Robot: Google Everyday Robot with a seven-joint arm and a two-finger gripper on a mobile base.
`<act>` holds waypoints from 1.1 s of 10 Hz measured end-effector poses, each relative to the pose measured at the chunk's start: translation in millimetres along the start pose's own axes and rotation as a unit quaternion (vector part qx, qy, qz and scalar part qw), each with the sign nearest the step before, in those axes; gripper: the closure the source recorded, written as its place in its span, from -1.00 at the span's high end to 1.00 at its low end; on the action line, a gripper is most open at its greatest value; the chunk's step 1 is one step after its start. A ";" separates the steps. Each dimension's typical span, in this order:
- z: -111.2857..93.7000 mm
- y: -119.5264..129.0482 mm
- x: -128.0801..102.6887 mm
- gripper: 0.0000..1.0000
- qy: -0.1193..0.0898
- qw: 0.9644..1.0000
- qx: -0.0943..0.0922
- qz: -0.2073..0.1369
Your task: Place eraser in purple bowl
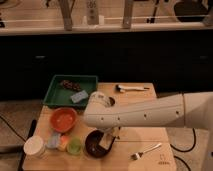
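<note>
The white arm (145, 112) sweeps in from the right across the middle of the wooden table (150, 140), blocking any crossing there. Its gripper (109, 140) hangs right over the purple bowl (96, 145), covering the right part of the bowl's mouth. To the left it's crowded: orange bowl (63, 119), white cup (34, 147), small green cup (75, 146), with the green tray (70, 91) behind. To the right a fork (146, 151) lies on bare wood, open room.
</note>
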 end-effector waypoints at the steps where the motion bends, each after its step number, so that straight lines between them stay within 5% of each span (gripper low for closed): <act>1: 0.1 -0.5 -0.5 -0.66 0.000 1.000 0.001 -0.005; 6: 0.2 -1.5 -3.1 -0.78 -0.002 1.000 0.003 -0.027; 11: 0.8 -1.7 -4.9 -0.67 -0.005 0.999 0.006 -0.043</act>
